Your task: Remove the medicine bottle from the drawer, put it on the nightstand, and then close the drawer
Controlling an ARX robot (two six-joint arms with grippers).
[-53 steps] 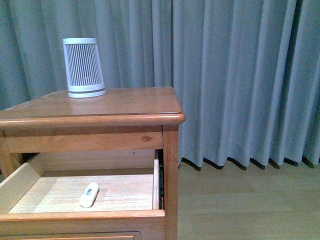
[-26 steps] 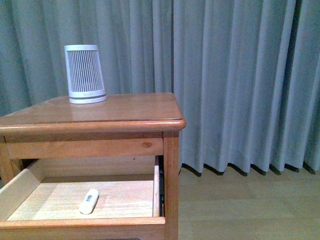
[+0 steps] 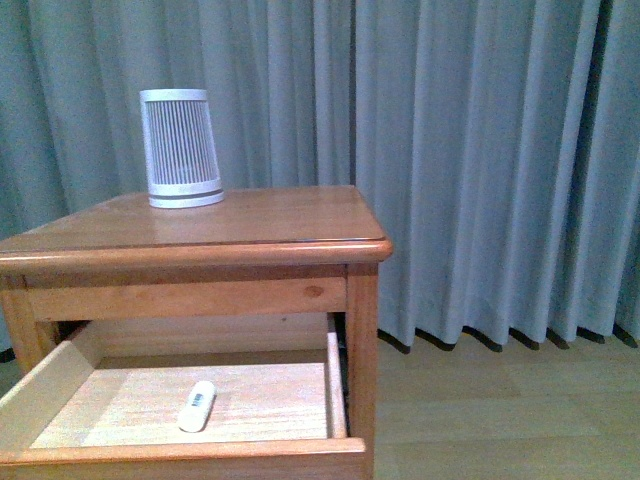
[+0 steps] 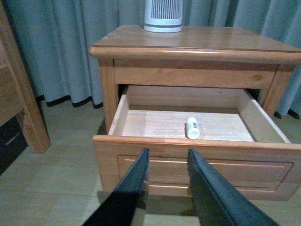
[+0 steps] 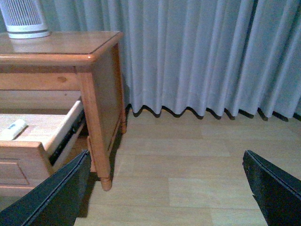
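The front view faces the nightstand (image 3: 250, 225) close up, from just above its top, seeing into the open drawer (image 3: 50, 385). The left wrist view sits low, squarely before the drawer front. The right wrist view looks past the nightstand's side panel toward the curtain (image 5: 197, 56). All three share the drawer.

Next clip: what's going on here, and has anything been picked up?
Nothing is picked up. The upper drawer of the reddish-brown wooden nightstand is pulled open, and the small white medicine bottle lies on its side on the drawer's pale floor. The left gripper is open and empty in front of the drawer. The right gripper is open wide beside the nightstand. A white ribbed cylinder stands on top.
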